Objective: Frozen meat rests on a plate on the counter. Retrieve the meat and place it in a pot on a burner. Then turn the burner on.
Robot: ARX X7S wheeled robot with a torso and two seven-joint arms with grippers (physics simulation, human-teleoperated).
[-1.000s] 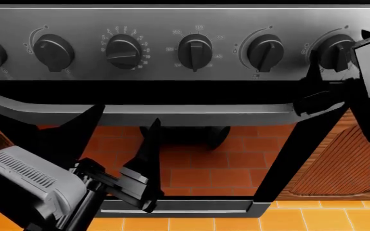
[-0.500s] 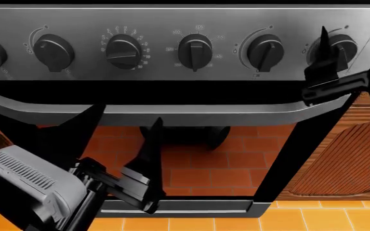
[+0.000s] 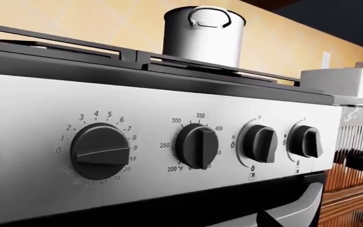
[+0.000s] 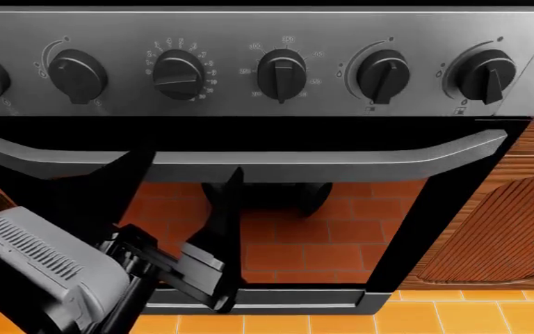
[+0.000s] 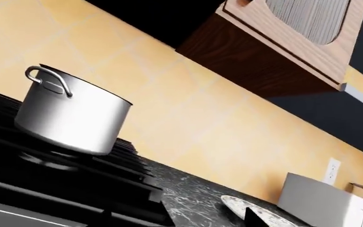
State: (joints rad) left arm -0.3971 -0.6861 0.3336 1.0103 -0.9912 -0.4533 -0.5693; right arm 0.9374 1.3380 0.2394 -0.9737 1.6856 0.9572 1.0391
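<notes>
The steel pot (image 5: 71, 118) stands on the black grate bars (image 5: 55, 163) of the stove; it also shows in the left wrist view (image 3: 203, 35). The burner ring under it is hidden. Beyond the stove lies the dark marble counter (image 5: 191, 198) with the edge of the patterned plate (image 5: 241, 207). The frozen meat is not in view. My left gripper (image 4: 188, 167) is open and empty, low in front of the oven door. My right gripper is out of the head view. One fingertip (image 5: 256, 218), set well off centre, shows over the plate's edge.
A row of black control knobs (image 4: 281, 73) runs along the steel front panel, the rightmost knob (image 4: 482, 73) uncovered. The oven door handle (image 4: 341, 163) spans below. A white box-shaped appliance (image 5: 320, 201) stands past the plate. A wooden wall cabinet (image 5: 282, 42) hangs above.
My right gripper has risen from in front of the rightmost knob and left the head view. My left gripper has barely shifted.
</notes>
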